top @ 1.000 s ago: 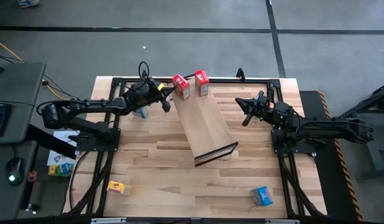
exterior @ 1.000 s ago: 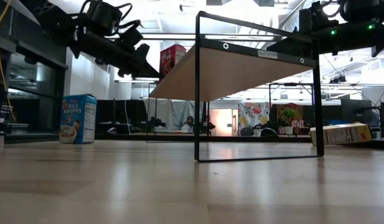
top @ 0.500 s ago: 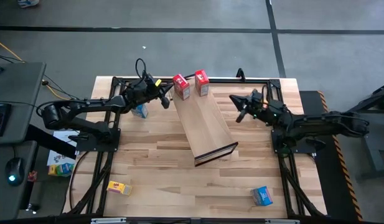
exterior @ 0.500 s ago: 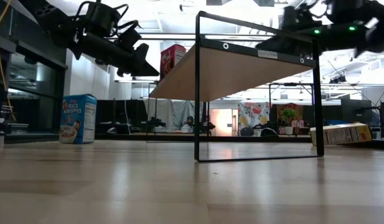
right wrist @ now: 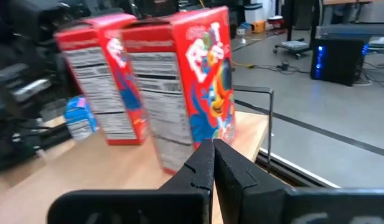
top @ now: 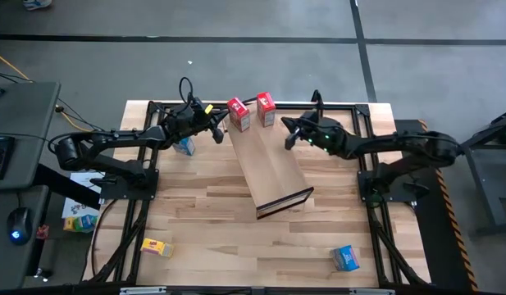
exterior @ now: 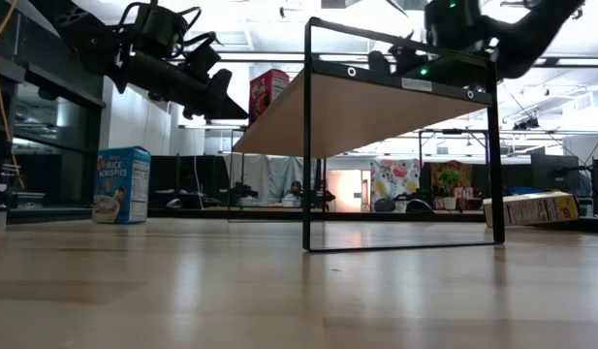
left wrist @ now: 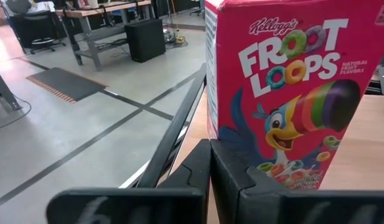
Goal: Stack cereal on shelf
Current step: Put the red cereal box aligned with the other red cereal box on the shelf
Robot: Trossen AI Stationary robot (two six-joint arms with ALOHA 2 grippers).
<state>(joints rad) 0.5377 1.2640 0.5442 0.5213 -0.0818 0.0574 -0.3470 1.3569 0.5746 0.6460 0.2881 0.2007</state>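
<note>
Two red cereal boxes (top: 239, 115) (top: 266, 109) stand upright on the far end of the light-wood shelf (top: 273, 168). The shelf lies level on a dark frame (exterior: 403, 155). My left gripper (top: 221, 133) is shut just left of the left red box (left wrist: 285, 93). My right gripper (top: 289, 138) is shut over the shelf's right edge, apart from the right red box (right wrist: 192, 81). One blue box (top: 184, 147) stands under the left arm. Another blue box (top: 345, 258) and a yellow box (top: 157, 246) lie near the table's near edge. My left gripper's shut fingertips (left wrist: 210, 152) stand level against the lower front of the left red box (left wrist: 266, 168). Whether they touch it, I cannot tell. The box stands upright on the shelf.
Dark arm frames run along the table's left, right and far sides (top: 253, 105). More boxes lie off the table on the left (top: 76, 217). Bare tabletop (top: 236, 238) lies between the shelf and the near edge. A blue box (exterior: 122, 184) and a yellow box (exterior: 531, 208) show in the low view.
My right gripper has moved toward the table's left, from beside its own base to over the shelf's right edge, close to the right red box. It has stayed shut. The boxes and the shelf have kept still.
</note>
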